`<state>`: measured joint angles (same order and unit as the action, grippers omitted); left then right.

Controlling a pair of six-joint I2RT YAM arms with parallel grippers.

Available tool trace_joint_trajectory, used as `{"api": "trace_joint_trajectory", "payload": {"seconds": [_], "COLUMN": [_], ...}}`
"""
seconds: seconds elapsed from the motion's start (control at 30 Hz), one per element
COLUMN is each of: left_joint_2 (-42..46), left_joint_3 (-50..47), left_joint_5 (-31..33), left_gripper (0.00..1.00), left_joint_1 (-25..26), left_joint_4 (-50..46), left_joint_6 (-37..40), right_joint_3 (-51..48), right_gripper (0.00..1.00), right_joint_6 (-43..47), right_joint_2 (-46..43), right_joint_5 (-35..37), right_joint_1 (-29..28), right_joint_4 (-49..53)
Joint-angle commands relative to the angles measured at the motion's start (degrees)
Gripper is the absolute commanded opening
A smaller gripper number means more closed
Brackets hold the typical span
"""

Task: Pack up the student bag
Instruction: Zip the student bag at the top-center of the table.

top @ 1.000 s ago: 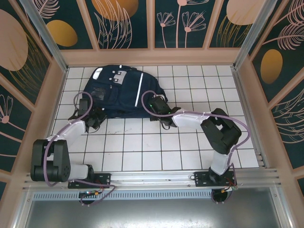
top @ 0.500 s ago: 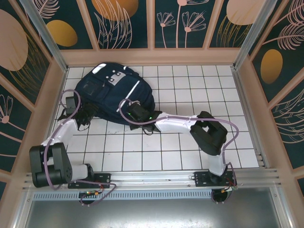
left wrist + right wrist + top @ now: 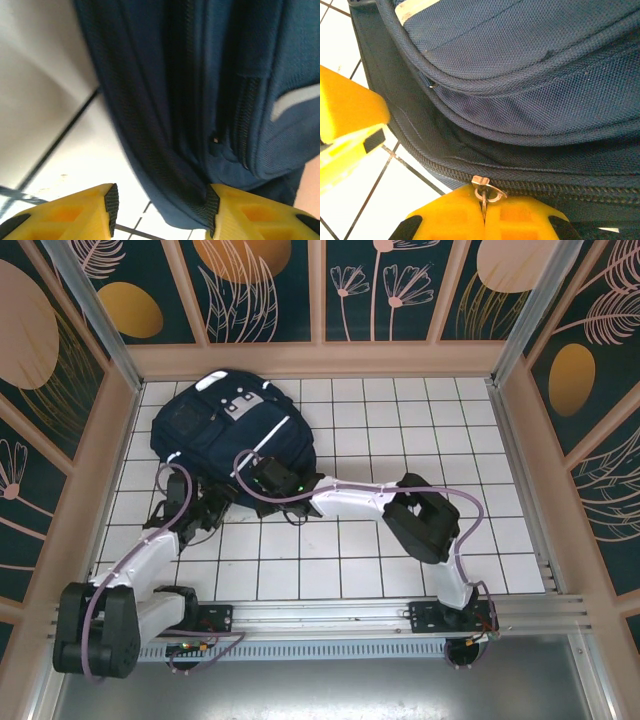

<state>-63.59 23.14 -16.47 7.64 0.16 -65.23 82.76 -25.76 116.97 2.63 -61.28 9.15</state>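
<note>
The student bag [image 3: 222, 430], dark navy with white stripes and grey patches, lies flat at the back left of the tiled table. My right gripper [image 3: 263, 473] is at its near edge. In the right wrist view that gripper [image 3: 484, 201] is shut on the bag's metal zipper pull [image 3: 483, 186], which sits on the zipper line. My left gripper [image 3: 207, 508] is at the bag's near-left edge. Seen from the left wrist, it [image 3: 162, 206] stands open, with the bag's lower hem [image 3: 170, 200] lying between the pads and against the right one.
The white tiled table [image 3: 420, 430] stretches free to the right of the bag. Wooden walls [image 3: 320, 360] close the back and both sides. A metal rail [image 3: 330, 615] with both arm bases runs along the near edge.
The right arm has pulled left with the zipper pull, and the bag has slid left with it. The left gripper has opened and moved to the bag's near-left edge.
</note>
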Motion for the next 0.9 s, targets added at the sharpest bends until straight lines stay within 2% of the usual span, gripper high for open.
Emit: {"api": "trace_joint_trajectory", "payload": {"seconds": [0.0,0.17,0.23,0.33,0.37,0.5,0.6,0.87], "left_joint_2": [-2.21,-6.80,-8.21,-8.15,-7.54,-5.62,-4.99,-0.66], "left_joint_3": [0.44,2.07,2.16,2.55,2.99,4.72,5.25,5.01], "left_joint_5": [0.70,2.13,2.47,4.35,5.72,9.57,9.78,9.78], "left_gripper": [0.51,0.50,0.36,0.02,0.00,0.00,0.00,0.00], "left_joint_1": [2.45,6.55,7.64,7.83,7.81,7.31,5.90,1.57], "left_joint_4": [6.59,10.01,11.04,8.86,6.96,0.24,-2.40,-8.39], "left_joint_6": [-4.12,-5.84,-6.39,-6.39,-6.07,-3.77,-2.44,1.21], "right_joint_3": [2.35,2.82,3.00,2.68,2.23,-1.04,-5.06,-14.61], "right_gripper": [0.00,0.00,0.00,0.00,0.00,0.00,0.00,0.00], "right_joint_6": [1.24,1.24,1.24,1.11,1.06,1.23,1.75,6.50], "right_joint_2": [0.58,0.49,0.47,0.13,-0.17,-2.20,-4.74,-10.27], "right_joint_5": [-1.49,-3.12,-2.85,-2.03,-2.02,1.23,3.07,7.49], "right_joint_1": [-0.60,-0.86,-0.95,-0.87,-0.82,0.14,2.29,13.57], "right_joint_4": [-1.41,-1.32,-1.15,-0.56,-0.42,-0.02,0.09,-1.05]}}
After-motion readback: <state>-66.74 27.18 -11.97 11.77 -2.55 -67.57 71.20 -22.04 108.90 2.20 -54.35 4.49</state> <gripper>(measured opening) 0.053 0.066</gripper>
